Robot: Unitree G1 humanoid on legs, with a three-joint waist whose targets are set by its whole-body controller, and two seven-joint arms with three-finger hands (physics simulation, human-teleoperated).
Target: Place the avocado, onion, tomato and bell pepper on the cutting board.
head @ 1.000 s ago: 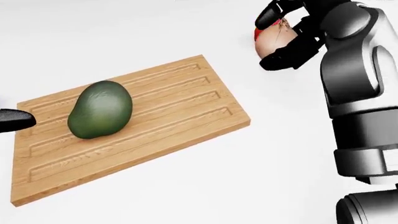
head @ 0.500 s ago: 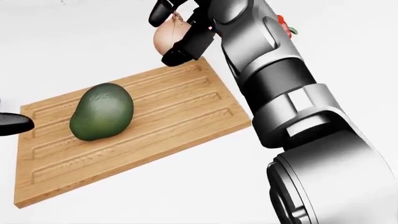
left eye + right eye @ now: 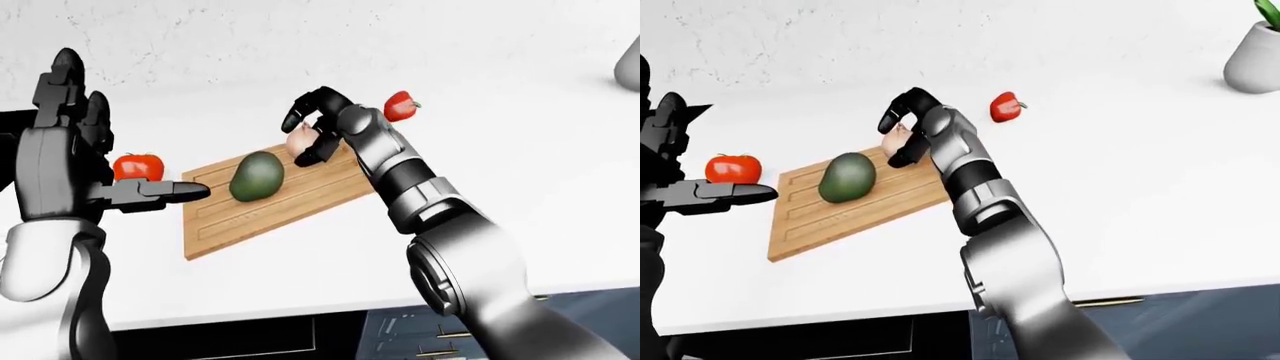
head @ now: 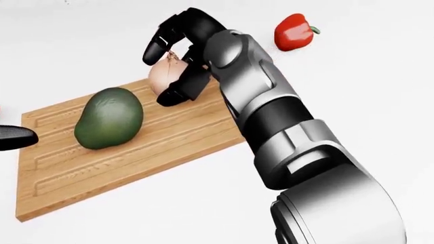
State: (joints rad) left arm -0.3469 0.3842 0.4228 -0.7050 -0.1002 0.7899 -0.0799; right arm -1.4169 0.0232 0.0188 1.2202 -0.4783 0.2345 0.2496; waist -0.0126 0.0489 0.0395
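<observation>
1. On the white table [image 3: 520, 187], the wooden cutting board [image 4: 136, 152] lay at an angle, its grooves running lengthwise.
2. Avocado [image 4: 108, 118] rested on the board, toward its left end in the head view.
3. Right robot hand [image 4: 171, 66] held the onion [image 4: 165, 76] — black fingers [image 4: 154, 47] curled round its top and underside — over the board's upper edge; whether the onion touched the wood could not be told.
4. Bell pepper [image 4: 293, 31] sat on the table, off the board, up and to the right of it in the head view, well apart from the right robot hand.
5. Tomato [image 3: 137, 166] sat on the table left of the board in the left-eye view, off the wood.
6. Left robot hand [image 3: 80, 161] held nothing — fingers spread wide, one finger [image 3: 165, 193] pointing toward the board's left end, near the tomato.
7. A pale plant pot [image 3: 1252, 64] stood at the far right of the right-eye view.
</observation>
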